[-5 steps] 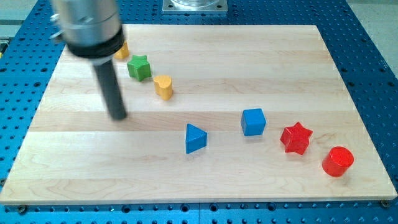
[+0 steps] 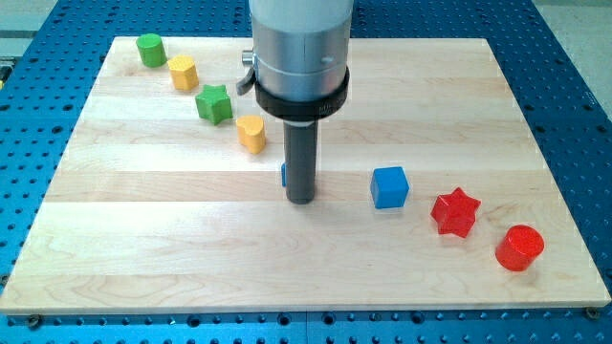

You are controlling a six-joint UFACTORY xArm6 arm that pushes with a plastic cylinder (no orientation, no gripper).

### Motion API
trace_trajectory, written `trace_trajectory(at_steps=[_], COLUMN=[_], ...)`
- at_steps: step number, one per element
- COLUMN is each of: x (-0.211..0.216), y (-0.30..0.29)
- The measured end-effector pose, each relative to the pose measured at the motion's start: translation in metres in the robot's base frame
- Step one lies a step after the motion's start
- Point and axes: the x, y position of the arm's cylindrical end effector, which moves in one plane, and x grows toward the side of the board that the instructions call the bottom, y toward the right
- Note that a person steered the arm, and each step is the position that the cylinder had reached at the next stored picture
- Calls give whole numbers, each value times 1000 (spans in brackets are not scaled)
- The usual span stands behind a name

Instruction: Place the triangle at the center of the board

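The blue triangle (image 2: 284, 174) is almost wholly hidden behind my rod; only a thin blue sliver shows at the rod's left edge, near the middle of the board. My tip (image 2: 301, 200) rests on the wooden board (image 2: 143, 220), directly in front of the triangle and touching or very close to it. The rod and its grey holder cover the board's upper middle.
A blue cube (image 2: 389, 186) lies right of my tip. A red star (image 2: 454, 212) and a red cylinder (image 2: 519, 247) lie further right. A yellow heart (image 2: 251, 133), green star (image 2: 214, 103), yellow block (image 2: 183, 72) and green cylinder (image 2: 149, 49) run diagonally to the upper left.
My rod has moved from the left side of the board to the middle. The blue triangle has shifted up the view and now sits behind the rod.
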Motion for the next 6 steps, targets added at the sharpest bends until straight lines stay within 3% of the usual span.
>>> trace_trajectory(at_steps=[5, 6], x=[-27, -29], y=[-32, -88])
